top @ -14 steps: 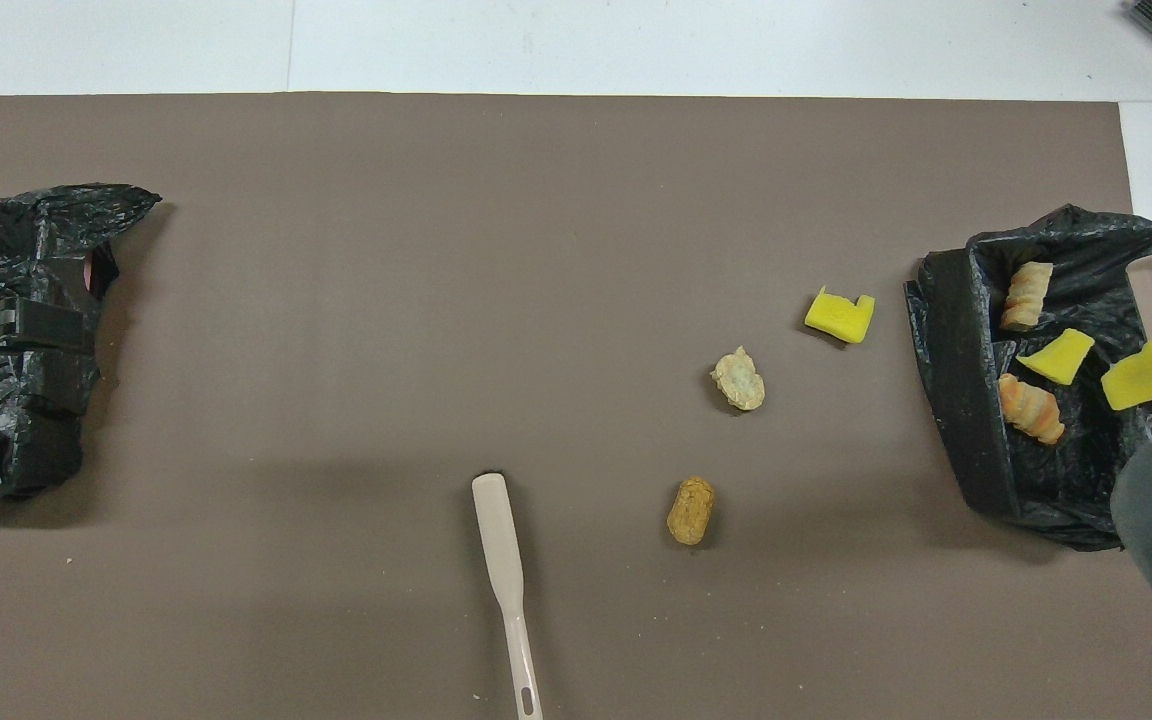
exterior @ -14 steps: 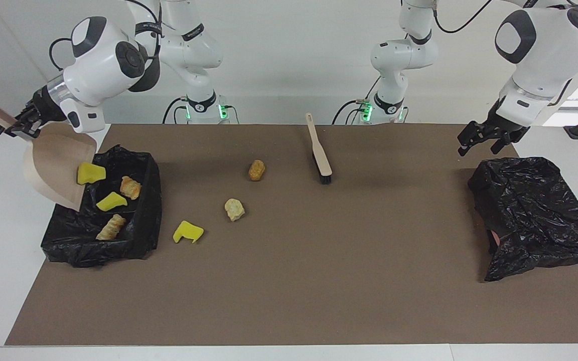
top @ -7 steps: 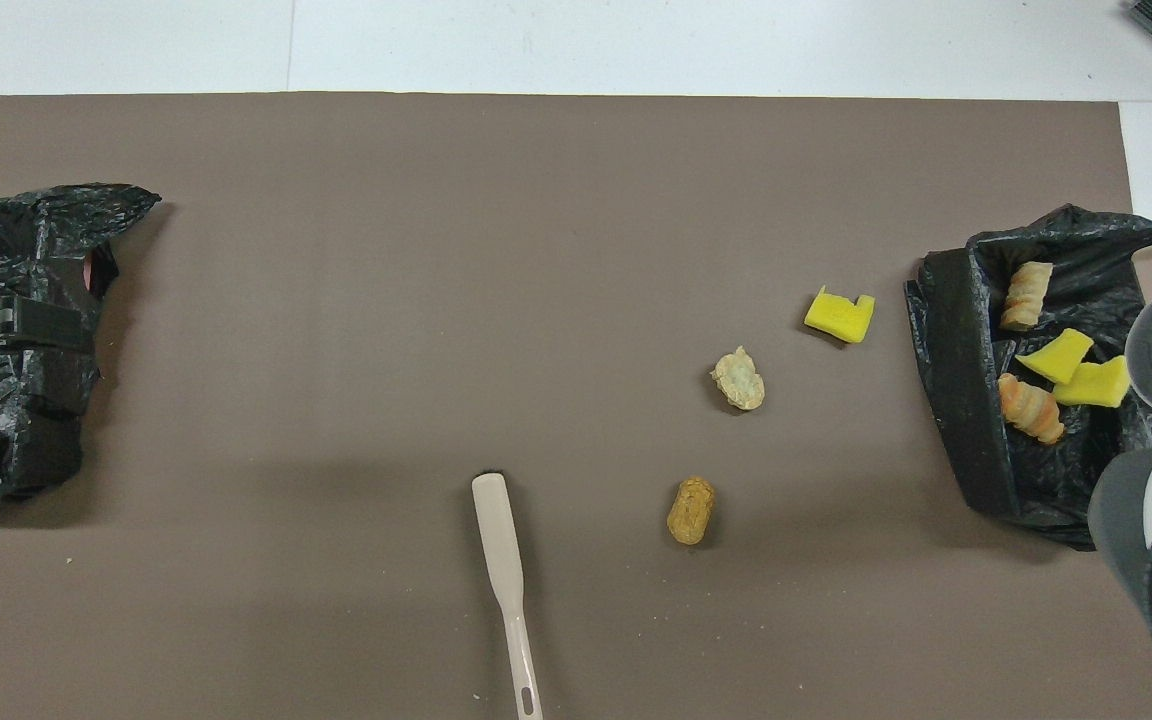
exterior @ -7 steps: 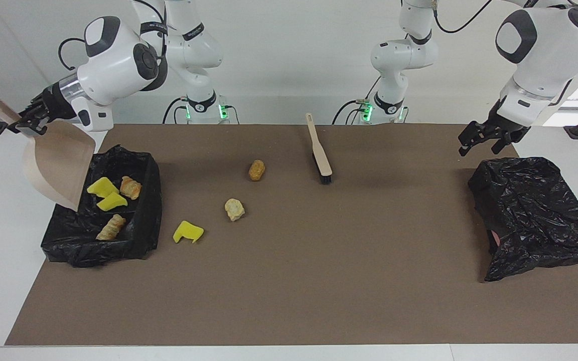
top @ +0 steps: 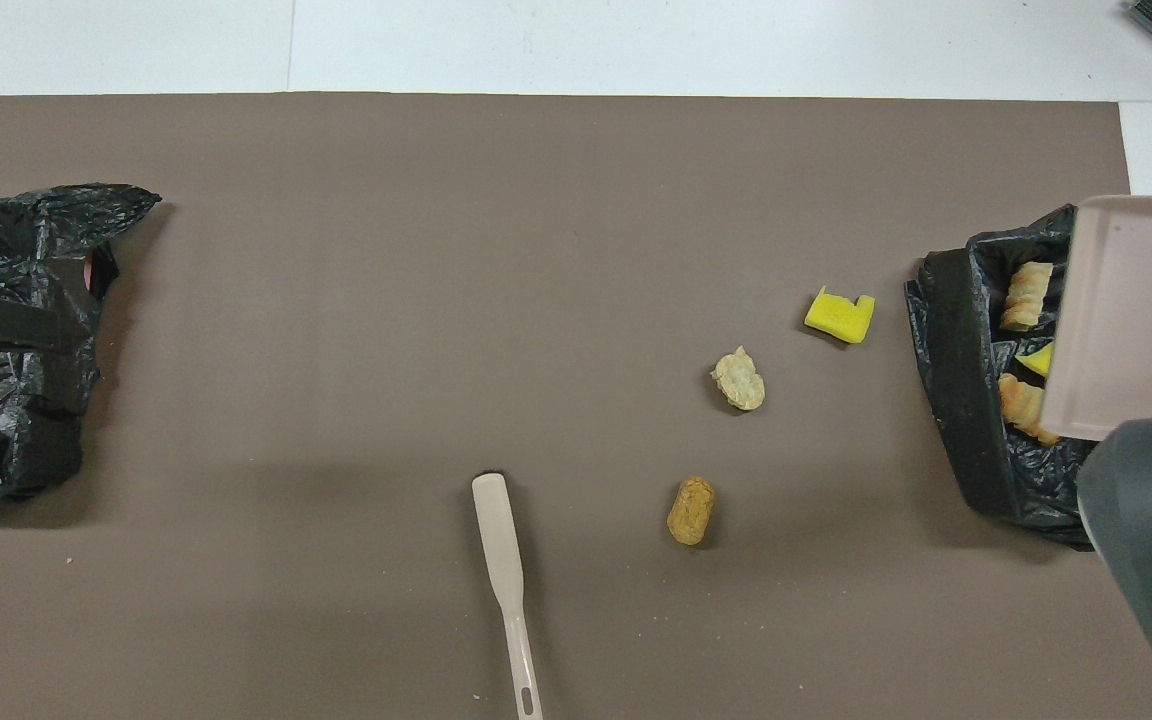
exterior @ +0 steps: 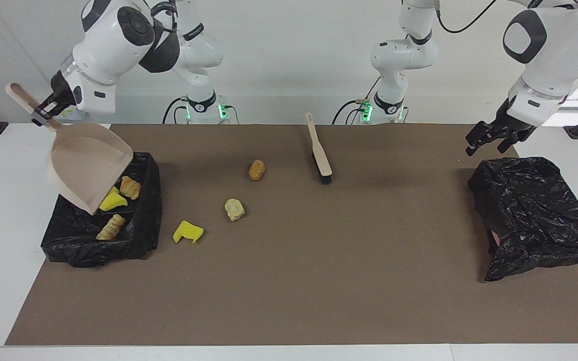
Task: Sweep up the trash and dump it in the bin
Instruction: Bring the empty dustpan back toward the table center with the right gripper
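Dustpan (exterior: 88, 168) swinging over bin (exterior: 143, 220), right gripper (exterior: 43, 116) clamping its handle | scraps: three loose (exterior: 187, 231), four binned | left gripper (exterior: 489, 138) spread, idling over bag (exterior: 535, 215)

Three scraps (exterior: 234, 209) lie on the mat; others sit in the bin (exterior: 143, 235).

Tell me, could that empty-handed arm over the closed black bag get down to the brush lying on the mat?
Probably yes. The left gripper hangs open over the crumpled bag, and the brush lies alone on bare mat, nothing between them.
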